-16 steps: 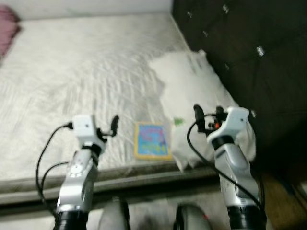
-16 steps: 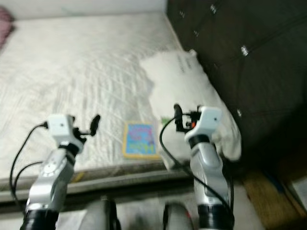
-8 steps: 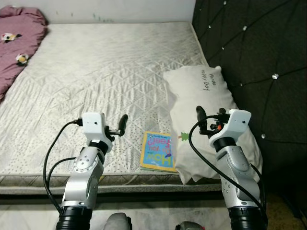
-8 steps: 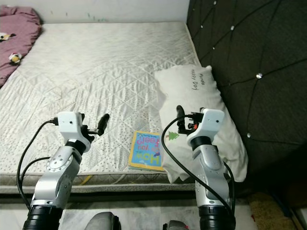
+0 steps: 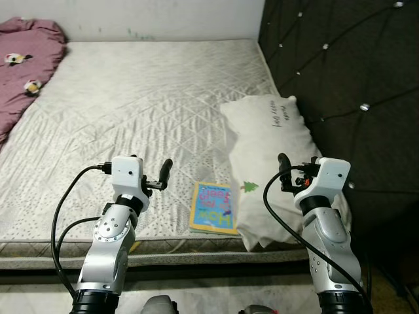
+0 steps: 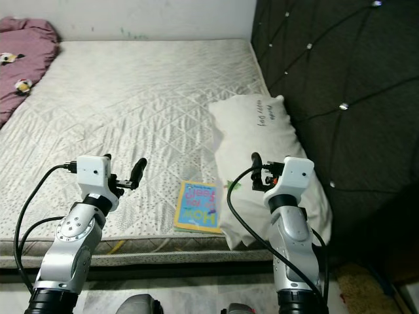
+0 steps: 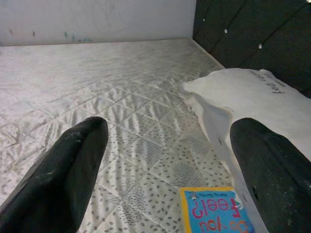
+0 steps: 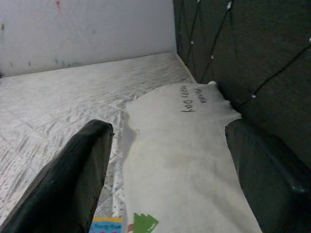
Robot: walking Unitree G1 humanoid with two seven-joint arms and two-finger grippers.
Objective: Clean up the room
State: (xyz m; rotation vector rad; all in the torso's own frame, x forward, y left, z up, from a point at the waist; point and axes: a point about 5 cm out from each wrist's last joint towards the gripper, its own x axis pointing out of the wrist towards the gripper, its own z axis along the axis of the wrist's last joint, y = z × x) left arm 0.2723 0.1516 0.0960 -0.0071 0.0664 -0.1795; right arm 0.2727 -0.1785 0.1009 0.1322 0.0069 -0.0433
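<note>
Black fingers of the left gripper (image 7: pixel 160 179) are spread wide w/ nothing between them, up over the bed's near edge. The right gripper (image 8: pixel 165 179) is spread wide too, holding nothing, above the soft white pillow (image 5: pixel 272 147). A thin, flat, bright book (image 5: pixel 213 207) w/ a yellow border lies on the quilted grey mattress (image 5: pixel 131 98), just beside the pillow. A purple blanket (image 5: pixel 26 65) is bunched at the far left. The headboard (image 5: pixel 340 72) is dark & tufted.
</note>
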